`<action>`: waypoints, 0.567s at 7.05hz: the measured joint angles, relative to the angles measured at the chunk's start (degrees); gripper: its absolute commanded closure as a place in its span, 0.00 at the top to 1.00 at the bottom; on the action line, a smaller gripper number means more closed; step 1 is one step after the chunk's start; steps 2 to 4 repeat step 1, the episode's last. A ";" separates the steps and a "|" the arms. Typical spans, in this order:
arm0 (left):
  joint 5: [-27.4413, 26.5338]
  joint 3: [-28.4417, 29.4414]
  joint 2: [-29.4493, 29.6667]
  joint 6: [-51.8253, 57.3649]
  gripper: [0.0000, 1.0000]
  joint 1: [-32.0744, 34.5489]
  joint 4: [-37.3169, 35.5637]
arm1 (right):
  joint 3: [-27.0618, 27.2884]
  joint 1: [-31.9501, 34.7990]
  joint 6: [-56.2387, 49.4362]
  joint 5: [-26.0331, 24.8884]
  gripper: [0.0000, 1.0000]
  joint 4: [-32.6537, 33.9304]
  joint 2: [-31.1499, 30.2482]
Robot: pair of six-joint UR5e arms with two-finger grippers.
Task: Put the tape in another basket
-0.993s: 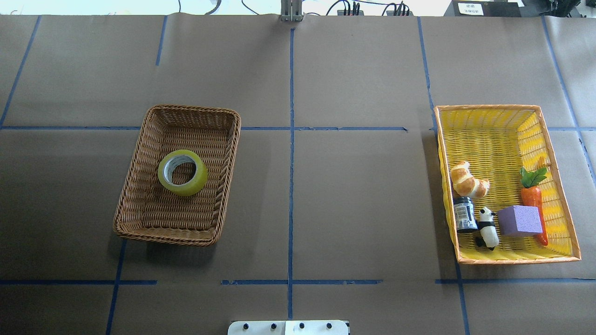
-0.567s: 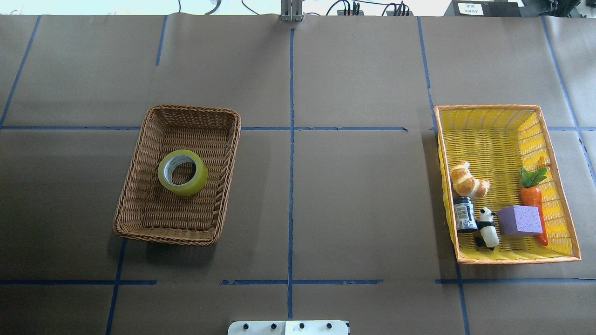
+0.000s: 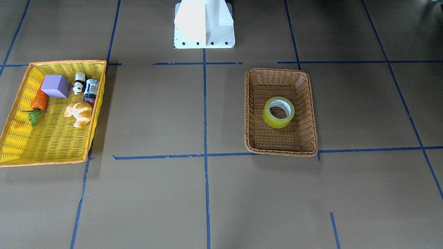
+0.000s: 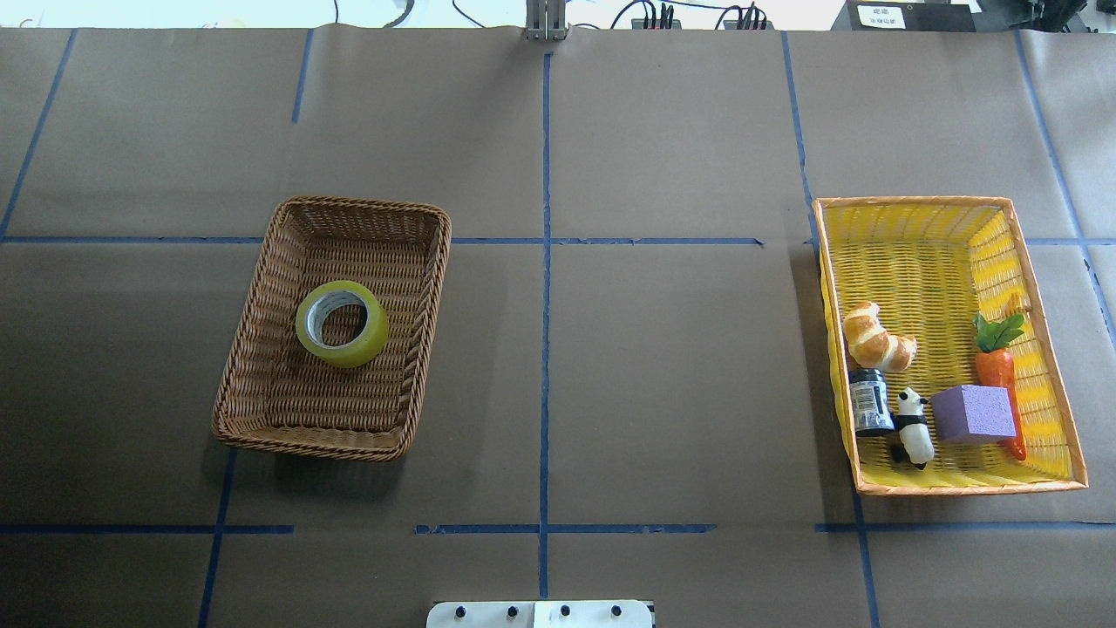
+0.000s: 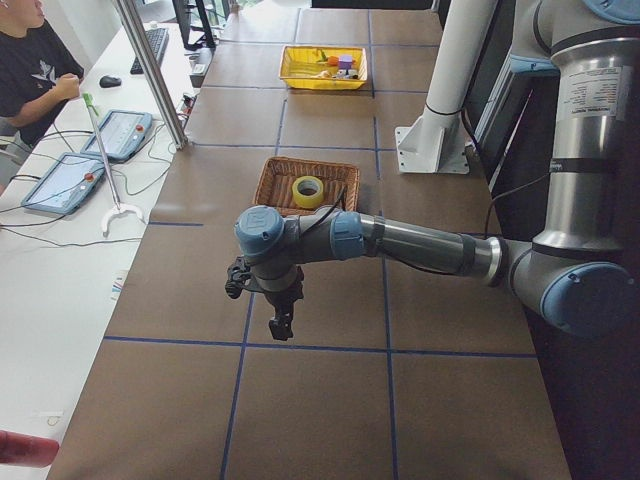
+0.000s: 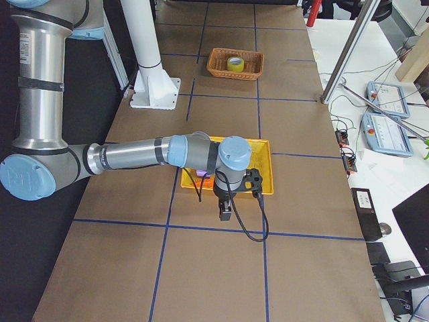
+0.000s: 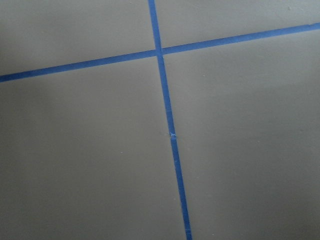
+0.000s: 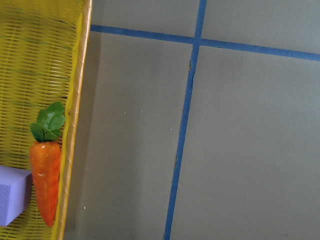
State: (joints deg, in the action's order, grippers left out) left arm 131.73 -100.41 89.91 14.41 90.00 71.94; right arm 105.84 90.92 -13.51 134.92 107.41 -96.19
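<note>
While the wide yellow-green tape roll (image 3: pixel 276 123) lies flat in the brown woven wicker basket (image 3: pixel 281 152), front view shows no arm.

Overhead: none either.

Left side view: left gripper (image 5: pixel 283 324) hangs well short of basket; jaws unreadable.

Right side view: right gripper (image 6: pixel 225 210) likewise.

Wrist views: fingers out of frame.

Risk: slick roll slipping, wicker dragged.

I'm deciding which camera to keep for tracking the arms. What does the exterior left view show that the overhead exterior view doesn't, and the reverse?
Only exterior left: the left arm, its left gripper hanging over bare table on the near side of the wicker basket, and a seated operator.
Only overhead exterior: the yellow basket's contents told apart: croissant, jar, panda, purple block, carrot.
Both: the tape lying flat in the wicker basket, and the yellow basket at the table's other end.
</note>
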 measured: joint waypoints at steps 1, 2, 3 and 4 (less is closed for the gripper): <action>-1.10 1.89 0.86 -0.08 1.00 0.01 0.10 | -0.72 -0.06 0.01 0.00 1.00 -0.01 0.18; -1.10 1.89 0.86 -0.08 1.00 0.01 0.10 | -0.72 -0.06 0.01 0.00 1.00 -0.01 0.18; -1.10 1.89 0.86 -0.08 1.00 0.01 0.10 | -0.72 -0.06 0.01 0.00 1.00 -0.01 0.18; -1.10 1.89 0.86 -0.08 1.00 0.01 0.10 | -0.72 -0.06 0.01 0.00 1.00 -0.01 0.18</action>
